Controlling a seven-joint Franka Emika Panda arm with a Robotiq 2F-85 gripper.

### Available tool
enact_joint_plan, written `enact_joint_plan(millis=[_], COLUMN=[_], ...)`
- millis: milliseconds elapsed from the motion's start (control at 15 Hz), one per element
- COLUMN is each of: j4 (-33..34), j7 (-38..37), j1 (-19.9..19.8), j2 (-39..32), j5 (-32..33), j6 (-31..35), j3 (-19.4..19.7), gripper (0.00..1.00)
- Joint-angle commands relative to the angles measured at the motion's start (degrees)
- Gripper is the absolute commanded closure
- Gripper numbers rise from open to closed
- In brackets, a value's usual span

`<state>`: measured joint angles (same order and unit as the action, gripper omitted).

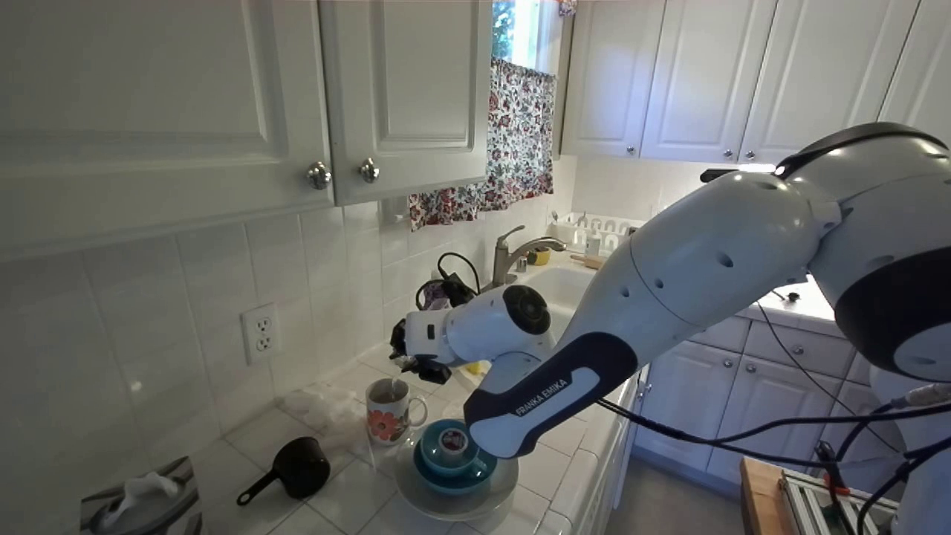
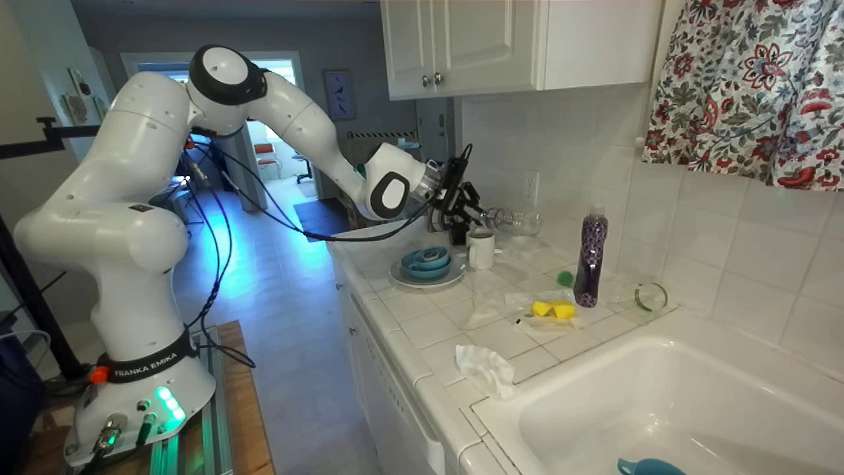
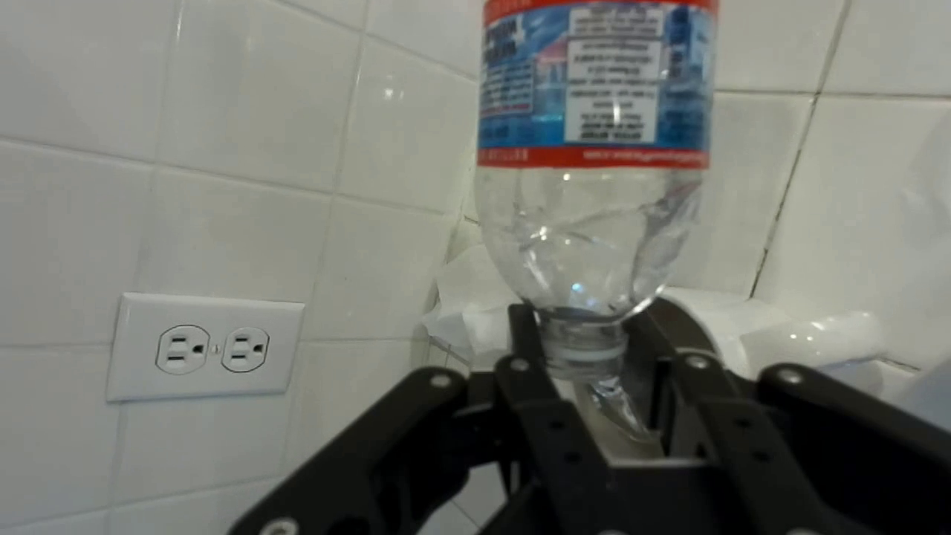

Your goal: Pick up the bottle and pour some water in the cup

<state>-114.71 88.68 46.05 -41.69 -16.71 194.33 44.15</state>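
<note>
A small black pan (image 1: 301,469) lies nearest me on the tiled tabletop (image 1: 356,499), across from a plate (image 1: 416,494) bearing nested teal dishes (image 1: 446,487). Just past them a flowered mug (image 1: 383,425), the task's cup, stands upright to catch a thin stream of water (image 3: 620,409). Above it the robot's gripper (image 3: 585,338) is clamped on the neck of a clear plastic bottle (image 3: 594,208), tipped onto its side, its base away from the gripper. The neck hold was likely chosen to bring the mouth close over the mug, though it leaves the bottle's body jutting out unsupported and may let it swing. Pouring appears under way; I cannot tell the mug's level. Farther along, a purple bottle (image 2: 591,260) stands upright near the sink (image 2: 659,369), probably for washing up and no part of this job.
</note>
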Motion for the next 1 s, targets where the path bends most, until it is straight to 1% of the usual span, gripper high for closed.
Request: enact_joint_plan(millis=[0,600,933], j4=[1.81,1.97,2.06], j7=[1.42,2.21,2.62], j1=[2.18,4.02,4.02], j2=[-1.83,-3.9,-4.4], j5=[0.48,0.52,0.52], j6=[-2.03,-3.4,-3.91], j3=[2.91,6.69,7.3], gripper=[0.92,0.92,0.92])
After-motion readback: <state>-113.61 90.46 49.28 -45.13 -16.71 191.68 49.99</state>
